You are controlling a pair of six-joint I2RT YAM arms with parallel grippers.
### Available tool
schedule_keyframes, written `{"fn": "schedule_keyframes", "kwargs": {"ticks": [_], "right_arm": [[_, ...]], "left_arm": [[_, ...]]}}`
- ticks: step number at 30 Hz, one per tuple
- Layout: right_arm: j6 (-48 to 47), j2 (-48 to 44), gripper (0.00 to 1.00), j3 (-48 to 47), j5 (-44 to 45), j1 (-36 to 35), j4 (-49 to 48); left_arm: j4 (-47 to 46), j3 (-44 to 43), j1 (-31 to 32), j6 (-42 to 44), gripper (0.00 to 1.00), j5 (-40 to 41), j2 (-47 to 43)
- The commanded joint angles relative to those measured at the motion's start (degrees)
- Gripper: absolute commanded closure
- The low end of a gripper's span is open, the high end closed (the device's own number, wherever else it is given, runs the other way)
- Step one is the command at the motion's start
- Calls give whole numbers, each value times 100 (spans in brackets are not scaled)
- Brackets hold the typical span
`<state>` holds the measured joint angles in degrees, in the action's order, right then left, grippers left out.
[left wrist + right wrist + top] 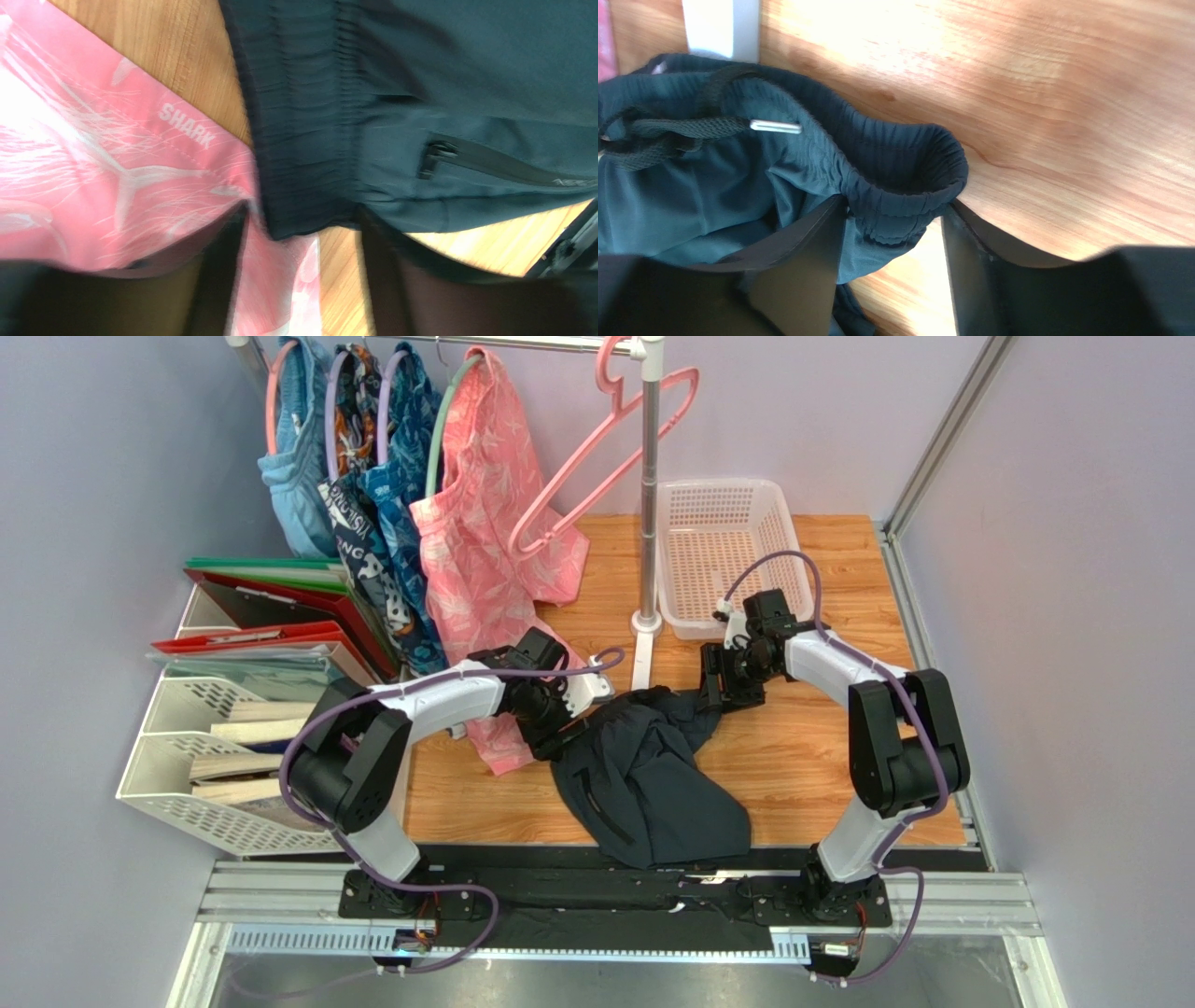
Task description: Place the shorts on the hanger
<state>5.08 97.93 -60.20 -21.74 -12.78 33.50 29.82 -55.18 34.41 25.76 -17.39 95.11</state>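
Observation:
The black shorts [648, 773] lie crumpled on the wooden table [828, 742] between my two arms. The pink hanger [606, 465] hangs empty from the rail at the top, by the rack pole. My left gripper [564, 709] stands open at the left end of the shorts. In its wrist view my left gripper [302, 269] has the ribbed waistband corner [305, 175] just above its gap, with pink cloth beneath. My right gripper [721, 681] is open at the right end. There my right gripper [892, 241] has a fold of waistband [906, 203] lying loosely between its fingers.
A pink leaf-print garment [484, 525] and blue patterned garments [372, 490] hang at the back left; the pink one's hem reaches the table by my left gripper. The rack pole [650, 518] stands mid-table beside a white basket [723, 546]. File trays [225, 742] sit at the left.

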Motion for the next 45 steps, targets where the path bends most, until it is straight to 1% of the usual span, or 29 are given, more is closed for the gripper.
{"fn": "schedule_keyframes", "kwargs": {"ticks": [1, 2, 3, 4, 5, 6, 7, 8, 9, 13, 16, 17, 21, 22, 23, 25, 28, 29, 31, 32, 33, 34, 35, 37, 38, 40, 41, 43, 45], "right_arm": [[107, -195, 51, -36, -410, 38, -238], [90, -361, 56, -9, -454, 47, -212], [72, -458, 67, 35, -489, 56, -194], [-15, -563, 71, 44, -498, 65, -116], [-51, -791, 87, 61, -498, 82, -63], [-95, -915, 97, 44, -498, 100, -10], [-217, -1160, 100, 9, -481, 126, 156], [-270, -1284, 100, -26, -455, 144, 262], [-332, -1424, 100, -70, -428, 161, 358], [-578, -2328, 100, -447, -358, 275, 929], [-982, -2900, 100, -781, -200, 319, 1359], [-1165, -3042, 100, -1061, -104, 311, 1440], [-1544, -3596, 100, -1782, 125, 311, 1616], [-1606, -3710, 100, -1932, 126, 302, 1651], [-1676, -3728, 100, -2290, 117, 311, 1686], [-1800, -3703, 100, -2635, 73, 302, 1862], [-1827, -3614, 100, -3198, -76, 293, 2073], [-1827, -3614, 100, -3260, -216, 293, 2143], [-1809, -3701, 100, -3200, -348, 267, 2310], [-1809, -3763, 100, -3121, -497, 249, 2345], [-1818, -3920, 100, -2990, -585, 232, 2441], [-1861, -4018, 100, -2684, -717, 206, 2486], [-1888, -4123, 100, -2463, -735, 197, 2539], [-2001, -4457, 100, -2041, -718, 135, 2670], [-2220, -4580, 100, -1517, -674, 126, 2697], [-2650, -4957, 100, -996, -656, 109, 2820], [-3018, -5090, 100, -576, -526, 109, 2829], [-3232, -5458, 100, -169, -358, 91, 2785], [-3391, -5731, 100, 201, -209, 91, 2689]], "left_arm": [[93, -204, 21, -45, 49, -54, -115], [94, -178, 30, -62, 56, -115, -168], [102, -169, 39, -71, 68, -185, -325], [155, -160, 56, -80, 72, -238, -440], [181, -143, 91, -88, 81, -213, -563], [303, -142, 161, -89, 86, -195, -825], [383, -151, 197, -62, 90, -125, -993], [453, -151, 232, -53, 97, -72, -1151], [628, -169, 259, -36, 99, -46, -1518], [1296, -414, 373, 17, 100, -28, -2347], [1920, -905, 443, 157, 100, 24, -2865], [2052, -1038, 461, 201, 100, 86, -3058], [2807, -1854, 470, 333, 100, 428, -3209], [2905, -2230, 470, 377, 100, 577, -3183], [3011, -2408, 470, 412, 100, 596, -3157], [3318, -2873, 470, 578, 100, 535, -3104], [3679, -3174, 479, 807, 100, 430, -3034], [3897, -3157, 470, 878, 98, 394, -3016], [4004, -2799, 479, 992, 83, 359, -3077], [4014, -2623, 470, 984, 62, 324, -3251], [3892, -2421, 470, 958, 54, 228, -3392], [3751, -1949, 470, 862, 40, -25, -3559], [3419, -1692, 470, 817, 34, -184, -3918], [3092, -1043, 478, 677, 13, -623, -4210], [2786, -865, 496, 633, 2, -730, -4350], [2503, -548, 592, 466, 2, -836, -4300], [2371, -494, 697, 387, 2, -845, -4099], [1880, -372, 829, 98, 4, -845, -3835], [1142, -257, 1110, -192, 7, -732, -3439]]}}
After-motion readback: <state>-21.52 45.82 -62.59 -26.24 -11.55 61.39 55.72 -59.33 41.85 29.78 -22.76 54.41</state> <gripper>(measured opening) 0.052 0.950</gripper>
